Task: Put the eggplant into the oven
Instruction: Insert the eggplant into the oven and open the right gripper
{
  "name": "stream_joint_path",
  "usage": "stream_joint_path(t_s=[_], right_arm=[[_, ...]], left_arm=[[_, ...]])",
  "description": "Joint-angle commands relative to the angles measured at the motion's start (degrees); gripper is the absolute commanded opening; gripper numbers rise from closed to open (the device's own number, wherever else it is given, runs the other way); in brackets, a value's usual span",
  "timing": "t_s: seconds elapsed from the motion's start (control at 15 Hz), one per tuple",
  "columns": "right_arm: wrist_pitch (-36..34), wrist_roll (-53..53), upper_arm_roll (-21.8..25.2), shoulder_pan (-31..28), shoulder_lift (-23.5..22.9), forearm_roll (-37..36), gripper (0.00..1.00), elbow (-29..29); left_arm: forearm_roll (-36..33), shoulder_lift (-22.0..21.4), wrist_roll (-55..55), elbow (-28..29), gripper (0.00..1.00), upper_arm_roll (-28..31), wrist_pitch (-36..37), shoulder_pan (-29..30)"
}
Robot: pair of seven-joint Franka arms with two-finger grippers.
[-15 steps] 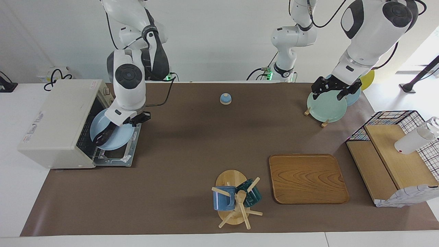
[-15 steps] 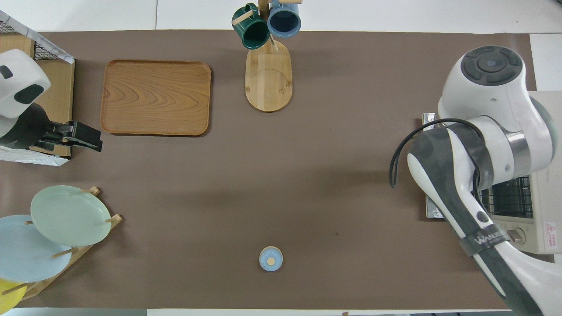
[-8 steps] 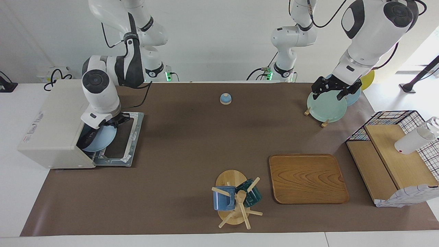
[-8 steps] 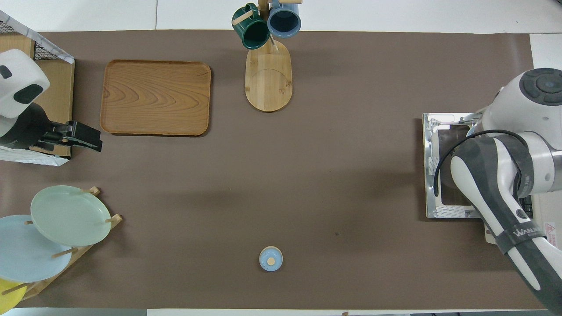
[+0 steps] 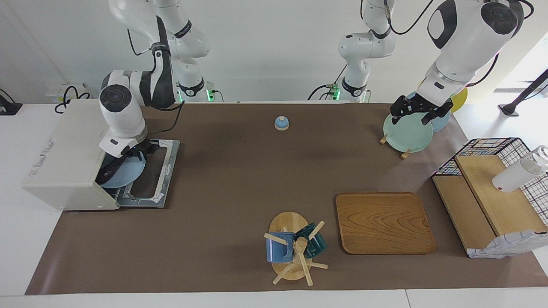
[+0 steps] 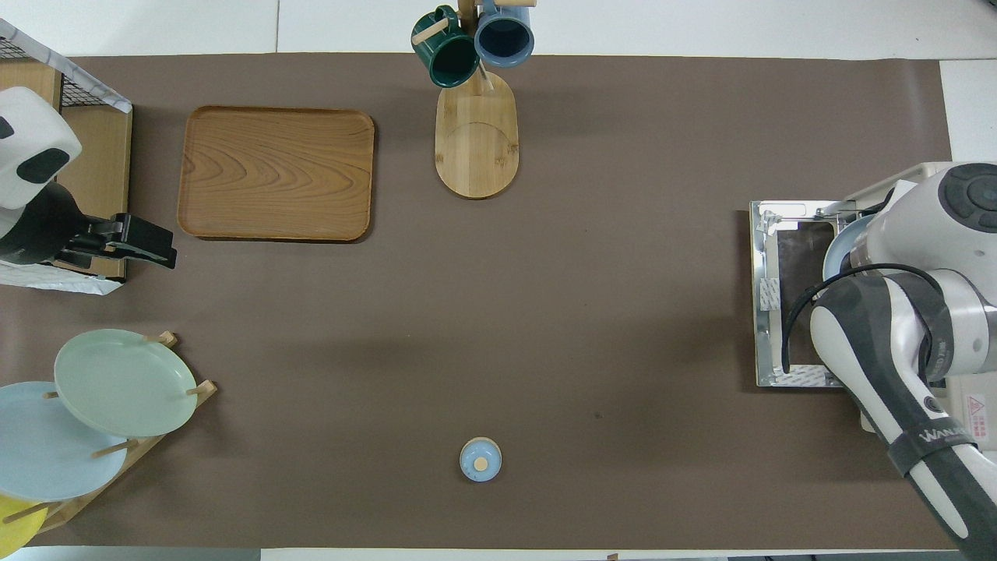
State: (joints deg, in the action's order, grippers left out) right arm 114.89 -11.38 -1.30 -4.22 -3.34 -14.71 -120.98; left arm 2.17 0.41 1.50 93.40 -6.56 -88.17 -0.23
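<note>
The cream-white oven [image 5: 64, 149] stands at the right arm's end of the table with its glass door [image 5: 152, 175] dropped open flat. My right gripper [image 5: 136, 153] is slightly open at the rim of a light blue plate [image 5: 126, 174], which is tilted at the oven's mouth, partly inside and over the door. The dark eggplant [image 5: 108, 172] lies on the plate's inner edge, just inside the opening. In the overhead view only the plate's rim [image 6: 837, 241], the door [image 6: 787, 304] and the oven's corner [image 6: 970, 405] show; my arm hides the eggplant. My left gripper [image 5: 414, 114] waits open high up between the plate rack and the shelf.
A plate rack with pale green and blue plates [image 5: 406, 133] stands at the left arm's end. A small blue bell [image 5: 281, 123] sits near the robots. A wooden tray [image 5: 384, 222], a mug tree [image 5: 293, 250] and a wire-and-wood shelf [image 5: 488, 201] stand farther out.
My right gripper has carried the plate with the eggplant from above the open door into the oven's mouth. The left arm has barely moved.
</note>
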Motion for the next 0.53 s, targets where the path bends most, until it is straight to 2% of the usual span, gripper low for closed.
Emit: stream_joint_path(t_s=[0.0, 0.13, 0.27, 0.33, 0.47], right_arm=[[0.43, -1.02, -0.98, -0.79, 0.71, 0.99, 0.53, -0.05], [-0.28, -0.84, -1.16, 1.48, -0.17, 1.88, 0.51, 2.67], [-1.77, -0.32, -1.16, 4.04, -1.23, 1.88, 0.44, 5.83], [-0.91, 1.25, -1.16, 5.62, -1.49, 1.96, 0.36, 6.20], [4.08, 5.56, -1.25, 7.47, -1.41, 1.88, 0.07, 3.58]], left_arm=[[0.55, -1.37, -0.27, 1.35, 1.00, -0.74, -0.86, 1.29], [0.55, -1.37, -0.27, 1.35, 1.00, -0.74, -0.86, 1.29], [0.55, -1.37, -0.18, 1.44, 1.00, -0.56, -0.77, 1.29], [0.55, -1.37, -0.18, 1.44, 1.00, -0.56, -0.69, 1.29], [0.55, -1.46, -0.18, 1.44, 1.00, -0.56, -0.69, 1.20]])
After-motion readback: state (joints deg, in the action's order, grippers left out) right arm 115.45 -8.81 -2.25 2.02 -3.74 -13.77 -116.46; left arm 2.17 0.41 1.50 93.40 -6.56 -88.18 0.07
